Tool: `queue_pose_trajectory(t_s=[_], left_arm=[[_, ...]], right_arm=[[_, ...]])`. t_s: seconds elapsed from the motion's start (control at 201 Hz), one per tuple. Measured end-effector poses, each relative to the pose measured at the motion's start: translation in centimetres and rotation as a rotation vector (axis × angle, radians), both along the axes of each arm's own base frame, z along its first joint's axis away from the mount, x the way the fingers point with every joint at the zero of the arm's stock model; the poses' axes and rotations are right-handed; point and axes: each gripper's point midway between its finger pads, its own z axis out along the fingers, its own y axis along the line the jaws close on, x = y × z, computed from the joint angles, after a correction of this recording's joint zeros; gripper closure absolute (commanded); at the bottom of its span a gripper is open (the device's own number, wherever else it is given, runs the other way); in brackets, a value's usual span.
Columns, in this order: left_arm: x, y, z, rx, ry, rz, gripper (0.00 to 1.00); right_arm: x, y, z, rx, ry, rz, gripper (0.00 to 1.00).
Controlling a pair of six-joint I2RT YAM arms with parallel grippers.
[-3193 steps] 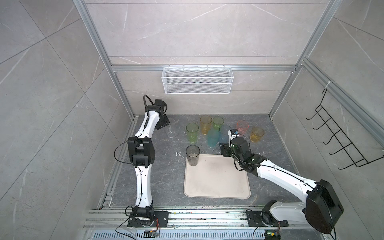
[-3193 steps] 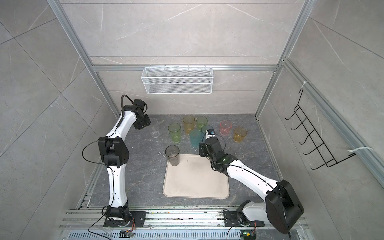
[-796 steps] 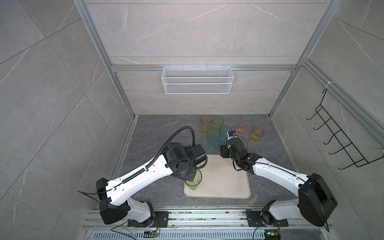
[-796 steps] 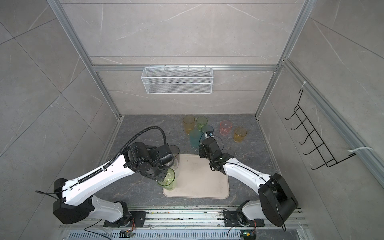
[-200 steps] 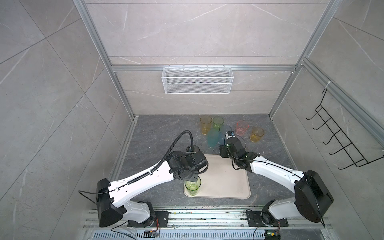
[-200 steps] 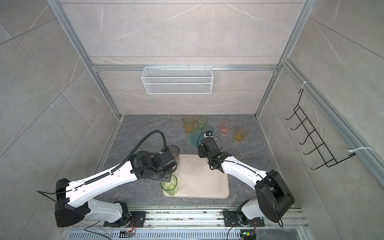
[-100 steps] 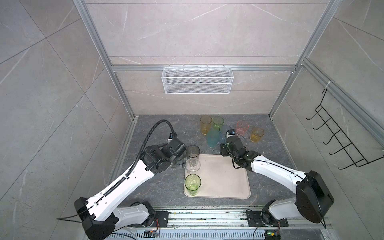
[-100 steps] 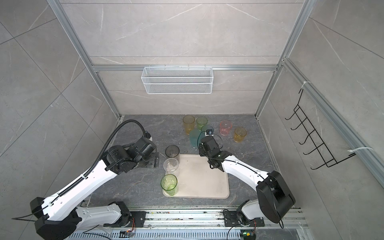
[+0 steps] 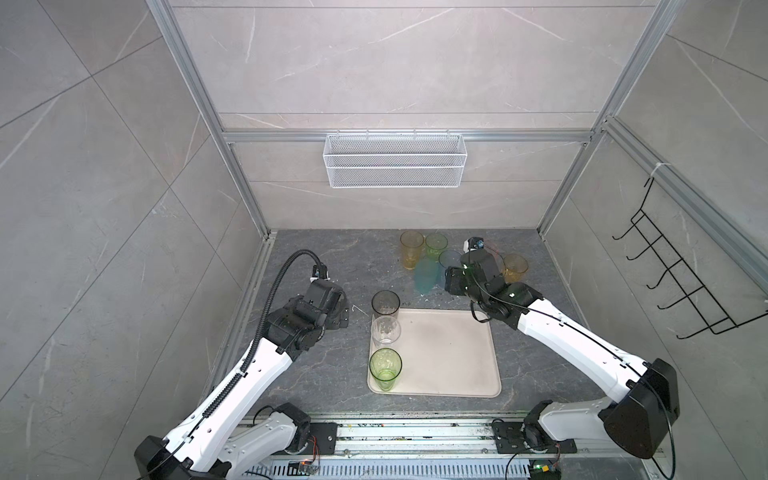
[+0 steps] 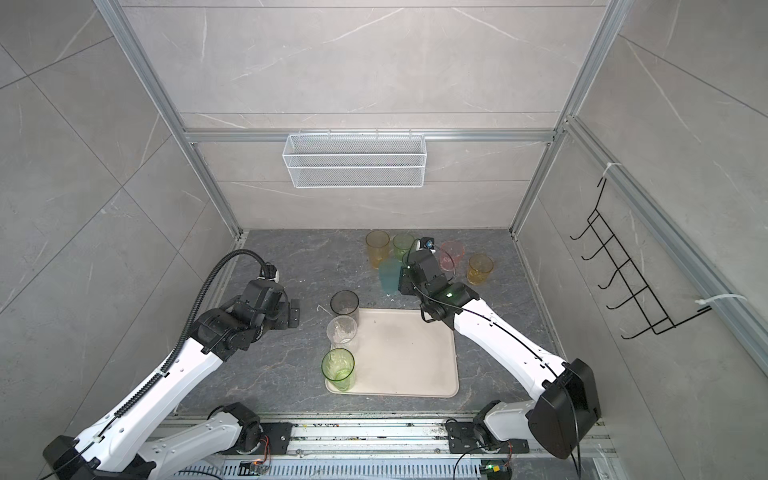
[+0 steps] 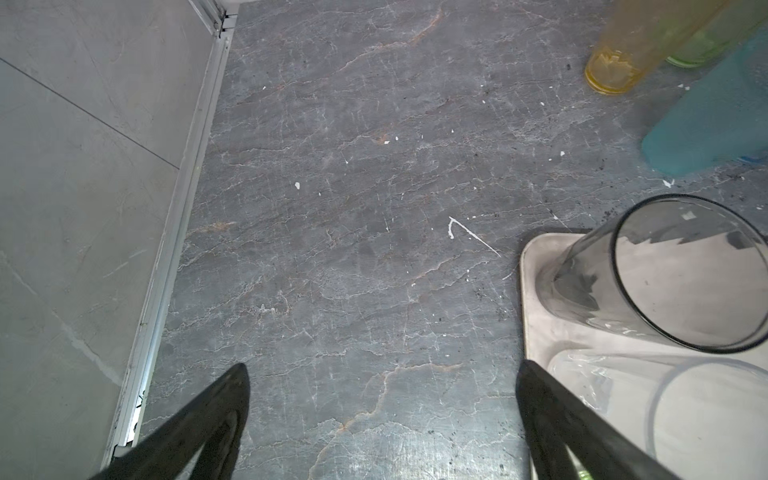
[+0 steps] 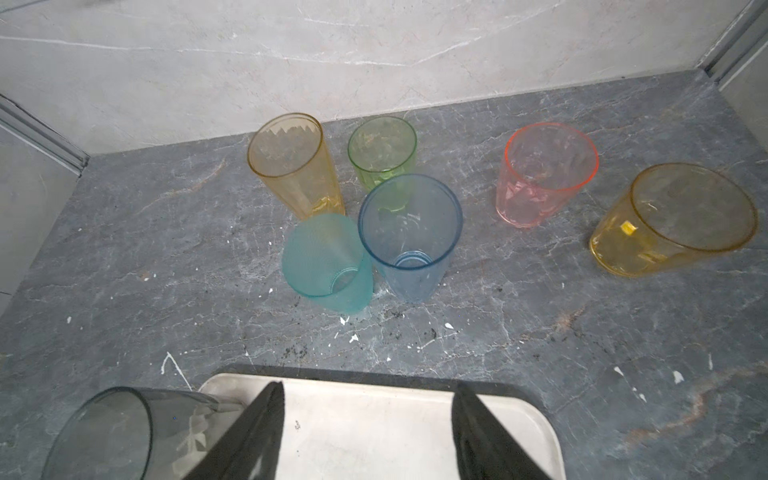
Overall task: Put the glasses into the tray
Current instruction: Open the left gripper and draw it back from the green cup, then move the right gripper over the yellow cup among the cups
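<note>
The cream tray [image 9: 449, 357] holds three glasses along its left side: smoky grey [image 9: 385, 303], clear [image 9: 386, 330] and green [image 9: 385, 368]. My left gripper [image 9: 343, 318] hovers over bare table left of the tray, open and empty; its wrist view shows the grey glass [image 11: 648, 274] beside it. My right gripper [image 12: 368, 390] is open and empty over the tray's far edge. Beyond it stand tall amber [image 12: 291, 166], green [image 12: 382, 153], blue [image 12: 409, 237], teal [image 12: 328, 262], pink [image 12: 540, 178] and short amber [image 12: 673, 220] glasses.
A white wire mesh basket [image 9: 395, 166] hangs on the back wall. Black wire hooks [image 9: 681, 286] stick out from the right wall. Aluminium frame posts [image 9: 249, 208] stand at the back corners, and a rail runs along the table's left edge [image 11: 183, 208].
My left gripper let go of the green glass at the tray's front left, opened wide and drew back to the left. The right arm rose a little.
</note>
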Motion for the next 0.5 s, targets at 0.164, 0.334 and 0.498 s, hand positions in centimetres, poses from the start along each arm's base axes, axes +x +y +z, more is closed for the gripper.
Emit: queue_pose_trajectory(t_s=[0.164, 0.334, 0.498], left_arm=[[0.5, -0.4, 0.3, -0.021, -0.019, -0.016, 0.0], [0.2, -0.7, 0.3, -0.036, -0.023, -0.048, 0.0], [-0.1, -1.0, 0.1, -0.034, -0.004, -0.078, 0.0]], right_arm=[[1.5, 1.5, 1.3, 0.02, 0.023, 0.004, 0.34], [3.1, 2.8, 1.7, 0.028, 0.041, 0.009, 0.34], [4.7, 3.9, 2.2, 0.033, 0.034, 0.009, 0.34]])
